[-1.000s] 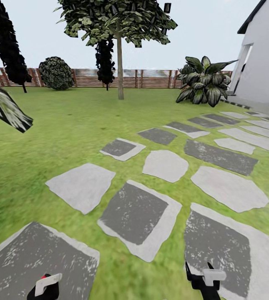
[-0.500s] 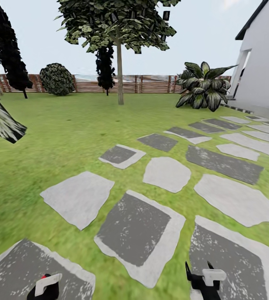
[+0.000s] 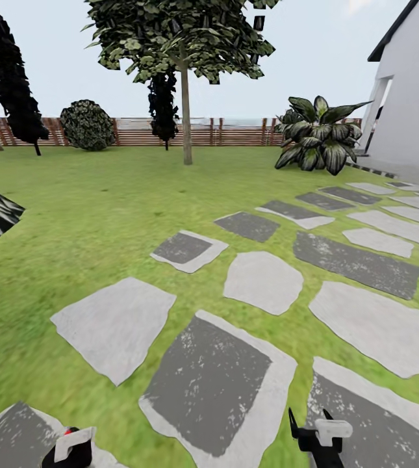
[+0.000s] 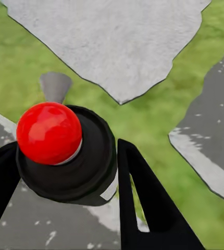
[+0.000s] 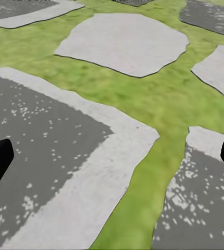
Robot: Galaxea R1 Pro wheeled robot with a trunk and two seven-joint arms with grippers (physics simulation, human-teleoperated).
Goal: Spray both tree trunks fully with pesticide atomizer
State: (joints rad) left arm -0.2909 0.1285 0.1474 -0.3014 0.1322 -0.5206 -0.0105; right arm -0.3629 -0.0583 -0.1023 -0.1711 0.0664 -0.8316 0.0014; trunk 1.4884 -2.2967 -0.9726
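Rolling forward, stepping stones (image 3: 217,382) have slid nearer; with my left hand (image 4: 65,172) clamped on the atomizer (image 4: 65,151) and right hand (image 5: 112,156) spread empty, I should steer straight for the tree trunk (image 3: 186,117).

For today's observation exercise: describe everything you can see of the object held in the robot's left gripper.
The pesticide atomizer is a dark, round-bodied object with a glossy red ball top and a small grey nozzle-like cone. It sits between the two black fingers of the left gripper, held above stepping stones and grass. Its lower body is hidden.
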